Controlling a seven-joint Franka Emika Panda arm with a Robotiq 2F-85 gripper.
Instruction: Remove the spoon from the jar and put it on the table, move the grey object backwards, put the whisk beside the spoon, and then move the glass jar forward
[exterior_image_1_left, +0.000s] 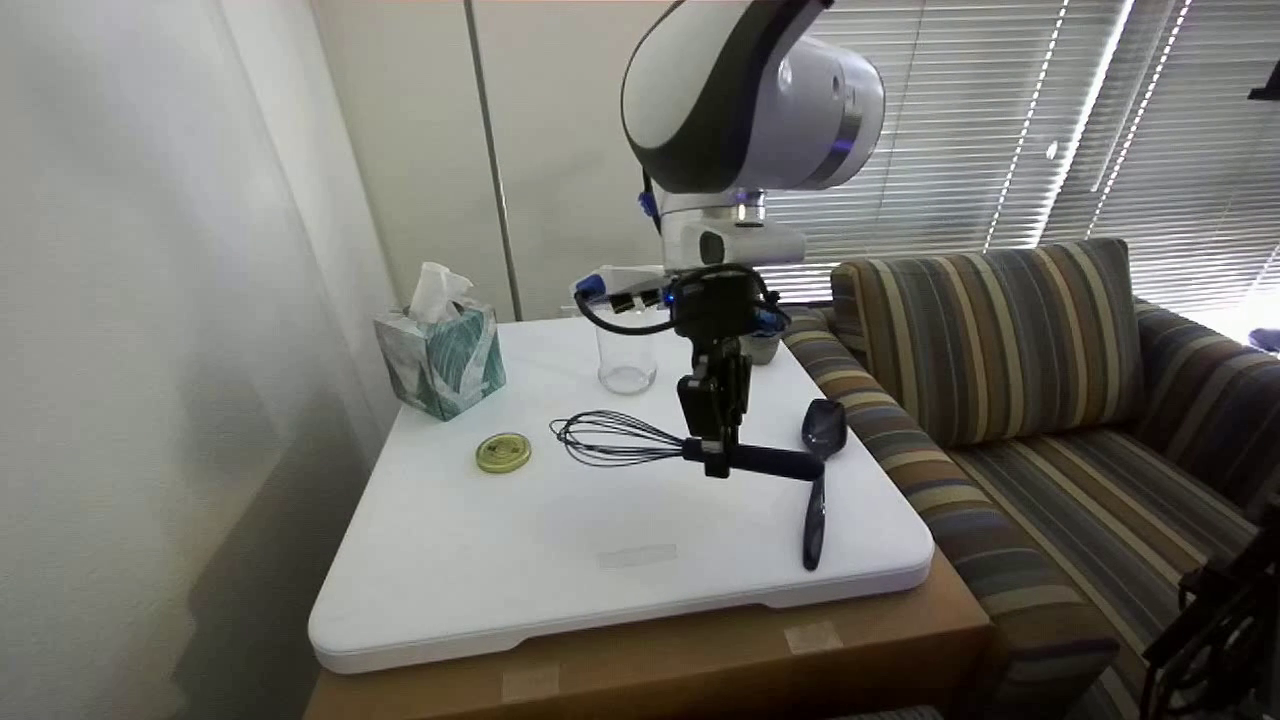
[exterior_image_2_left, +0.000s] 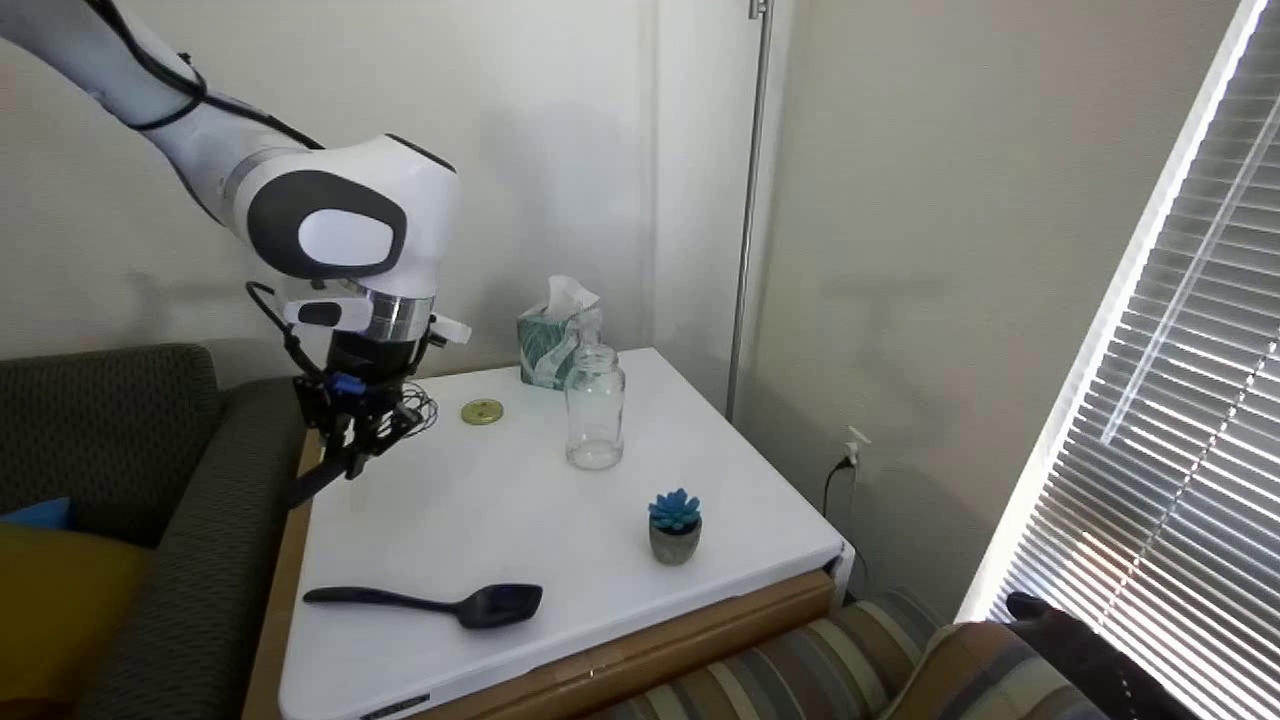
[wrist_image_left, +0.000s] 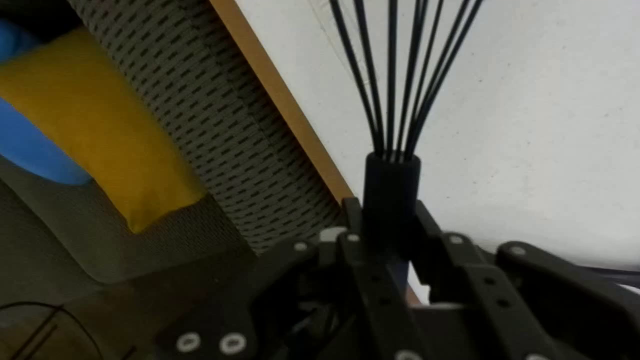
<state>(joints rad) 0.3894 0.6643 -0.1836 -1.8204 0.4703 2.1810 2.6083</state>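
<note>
My gripper (exterior_image_1_left: 717, 462) is shut on the black handle of the whisk (exterior_image_1_left: 770, 461), which hangs level above the table. In the wrist view the handle runs between my fingers (wrist_image_left: 425, 220), its wires fanning away from me. The black spoon (exterior_image_2_left: 490, 606) lies flat on the white table (exterior_image_2_left: 430, 530). Upright and with nothing in it stands the glass jar (exterior_image_2_left: 594, 420); my arm hides its top in an exterior view (exterior_image_1_left: 627, 372). The grey object, a small grey pot (exterior_image_2_left: 674, 543) with a blue plant, sits near a table edge, partly behind the gripper in an exterior view.
A teal tissue box (exterior_image_1_left: 445, 360) stands at the table's side by the wall, with a yellow-green disc (exterior_image_1_left: 503, 453) lying near it. A striped sofa (exterior_image_1_left: 980, 350) borders the table on the spoon's side. A dark couch (exterior_image_2_left: 220, 500) adjoins another edge, below the whisk handle's end.
</note>
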